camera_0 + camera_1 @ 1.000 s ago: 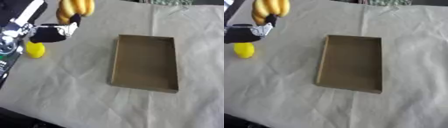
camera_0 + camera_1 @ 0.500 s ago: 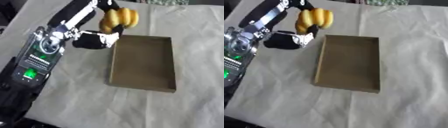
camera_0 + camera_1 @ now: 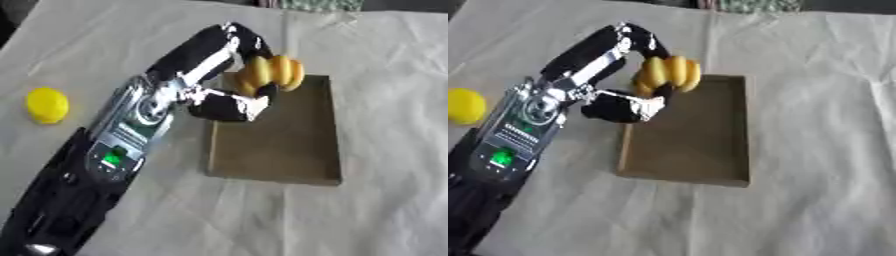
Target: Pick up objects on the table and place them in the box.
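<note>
A bread roll, small and golden, sits in your left hand (image 3: pixel 229 106): its fingers (image 3: pixel 265 92) curl up under the roll from below and the dark thumb side wraps over the top, so the bread is enclosed on two sides with its rounded golden lobes showing to the right of the fingers. You have the roll over the far left corner of the box (image 3: pixel 289 145), above its rim; whether the roll touches the box wall you cannot tell from these views. Your left arm (image 3: pixel 122 145) runs in from the lower left, its forearm panel with the small green light facing up, and the wrist bends back over the box's left edge.

You can see the box as a shallow brown cardboard tray lying with its long side running away from you, its floor bare. Well to the left, apart from the arm, a round yellow object (image 3: pixel 46 105) lies on the cloth; it looks like a lemon, though its detail is too soft to be sure.

Your table is covered with a pale grey-beige cloth (image 3: pixel 824 100), creased in long folds around the box. At the far edge, a greenish patterned thing (image 3: pixel 759 5) shows just past the cloth, too cropped to identify. Your right hand appears in neither view.
</note>
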Robot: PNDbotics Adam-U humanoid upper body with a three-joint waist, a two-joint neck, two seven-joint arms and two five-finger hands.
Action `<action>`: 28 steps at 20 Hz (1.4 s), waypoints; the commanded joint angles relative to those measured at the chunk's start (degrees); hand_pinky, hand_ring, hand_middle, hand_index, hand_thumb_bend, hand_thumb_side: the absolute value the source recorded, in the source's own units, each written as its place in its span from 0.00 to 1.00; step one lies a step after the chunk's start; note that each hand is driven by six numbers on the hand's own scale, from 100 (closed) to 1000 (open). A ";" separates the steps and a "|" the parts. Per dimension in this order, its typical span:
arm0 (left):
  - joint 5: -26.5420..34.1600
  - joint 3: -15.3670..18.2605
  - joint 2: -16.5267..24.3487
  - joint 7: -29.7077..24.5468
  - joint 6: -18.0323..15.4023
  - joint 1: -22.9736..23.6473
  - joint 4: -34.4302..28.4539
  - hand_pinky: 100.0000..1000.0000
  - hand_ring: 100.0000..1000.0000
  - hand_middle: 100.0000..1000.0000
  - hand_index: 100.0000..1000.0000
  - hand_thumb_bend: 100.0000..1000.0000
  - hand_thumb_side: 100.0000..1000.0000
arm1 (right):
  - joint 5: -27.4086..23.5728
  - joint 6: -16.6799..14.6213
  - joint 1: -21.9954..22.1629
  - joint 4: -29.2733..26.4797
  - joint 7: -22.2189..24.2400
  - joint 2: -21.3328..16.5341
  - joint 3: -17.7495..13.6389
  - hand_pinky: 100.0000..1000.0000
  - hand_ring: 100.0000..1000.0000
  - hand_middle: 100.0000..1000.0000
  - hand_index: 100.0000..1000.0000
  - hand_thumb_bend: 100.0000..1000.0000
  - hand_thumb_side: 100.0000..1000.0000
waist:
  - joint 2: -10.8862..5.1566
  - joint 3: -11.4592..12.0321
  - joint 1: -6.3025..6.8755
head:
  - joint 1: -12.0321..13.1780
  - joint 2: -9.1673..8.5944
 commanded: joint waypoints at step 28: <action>-3.20 19.50 19.17 6.79 7.01 15.96 -16.33 0.92 0.84 0.73 0.87 0.39 0.34 | 0.40 0.76 0.68 -0.94 -0.70 -1.62 -1.05 0.90 0.82 0.67 0.84 0.00 0.51 | -1.11 1.48 1.05 | -2.13 -0.31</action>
